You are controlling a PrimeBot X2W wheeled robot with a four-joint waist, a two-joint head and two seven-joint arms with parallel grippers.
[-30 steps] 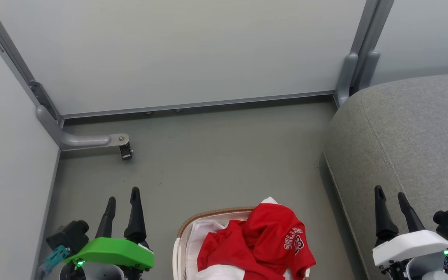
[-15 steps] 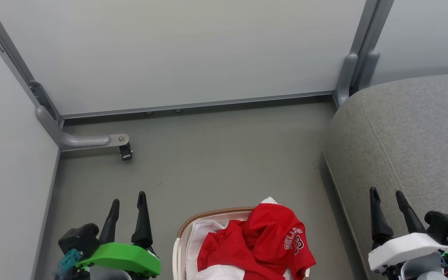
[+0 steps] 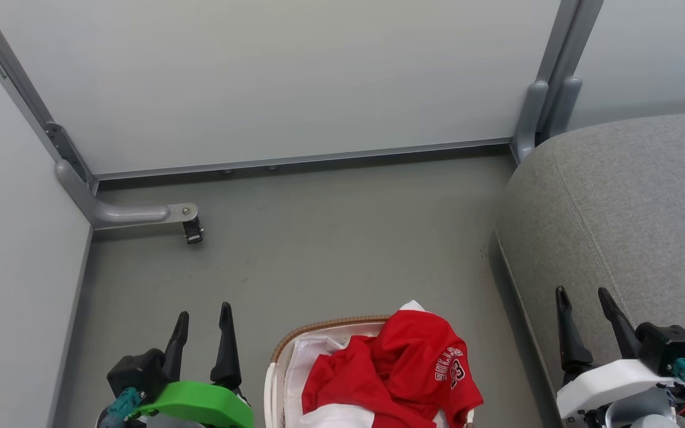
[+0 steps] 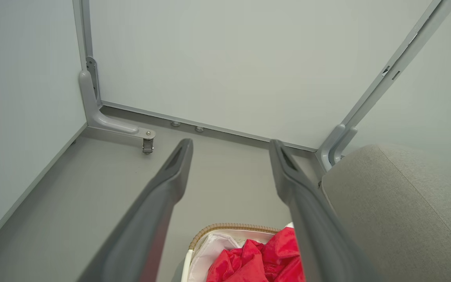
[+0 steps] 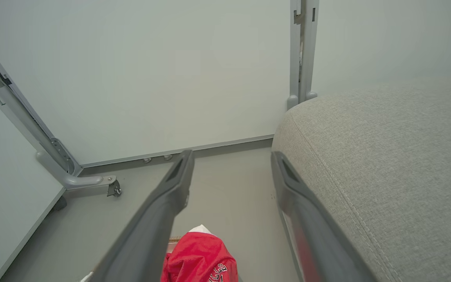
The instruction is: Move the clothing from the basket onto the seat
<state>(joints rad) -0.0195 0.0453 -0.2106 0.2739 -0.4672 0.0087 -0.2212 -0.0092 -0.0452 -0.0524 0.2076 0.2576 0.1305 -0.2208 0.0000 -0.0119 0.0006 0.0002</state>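
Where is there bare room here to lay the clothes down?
The grey seat is bare across its visible top, from the rounded corner by the wall post to the right pincer. The floor between the back wall, the wheeled bracket and the basket is free too. The basket is crowded, heaped with red clothing.

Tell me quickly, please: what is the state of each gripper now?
Left gripper: jaws open, holding nothing.
Right gripper: jaws open, holding nothing.

One basket point(image 3: 319, 327), one seat point(image 3: 634, 208), one clothing heap point(image 3: 396, 368), two tools point(image 3: 204, 311) point(image 3: 581, 291).
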